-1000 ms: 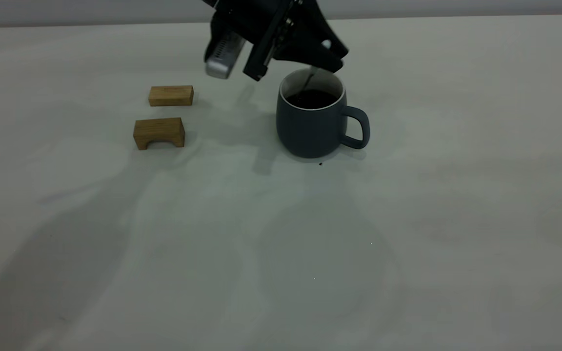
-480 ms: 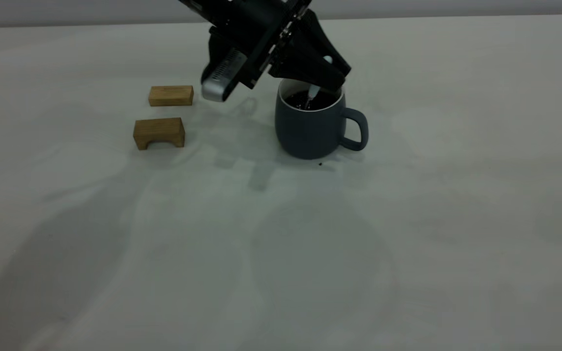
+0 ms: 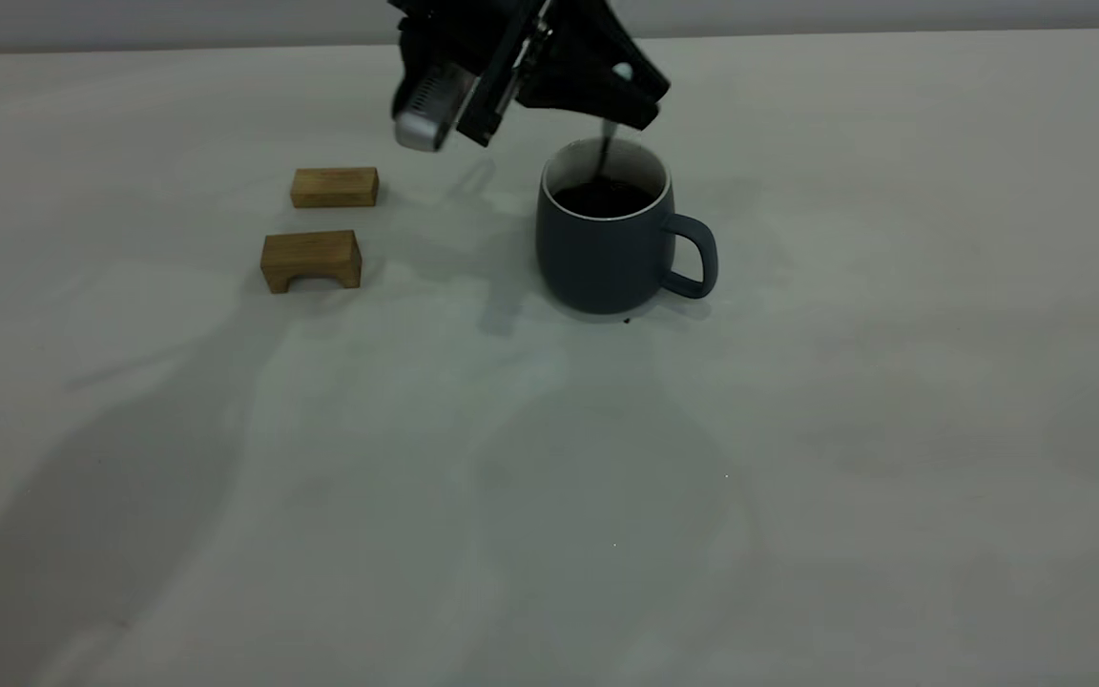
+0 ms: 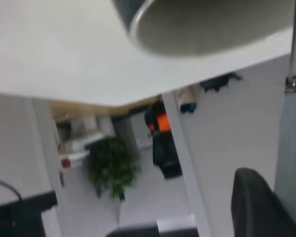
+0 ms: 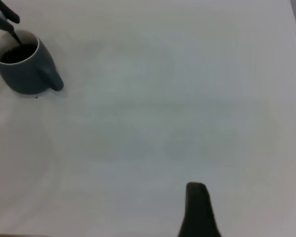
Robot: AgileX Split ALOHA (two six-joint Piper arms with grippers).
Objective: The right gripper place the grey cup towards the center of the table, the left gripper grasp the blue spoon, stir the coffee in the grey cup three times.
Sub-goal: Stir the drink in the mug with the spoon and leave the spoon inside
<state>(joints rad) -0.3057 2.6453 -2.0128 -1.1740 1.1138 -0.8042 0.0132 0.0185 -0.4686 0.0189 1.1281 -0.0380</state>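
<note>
Now blue spoon in coffee

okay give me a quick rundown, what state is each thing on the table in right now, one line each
grey cup: upright on the table, handle toward the right arm's side.
coffee: inside the cup.
blue spoon: held by the left pincer, tip dipping into the coffee.
left pincer: shut on the spoon, above the cup.
right pincer: far from the cup.
two wooden blocks: resting apart.
</note>
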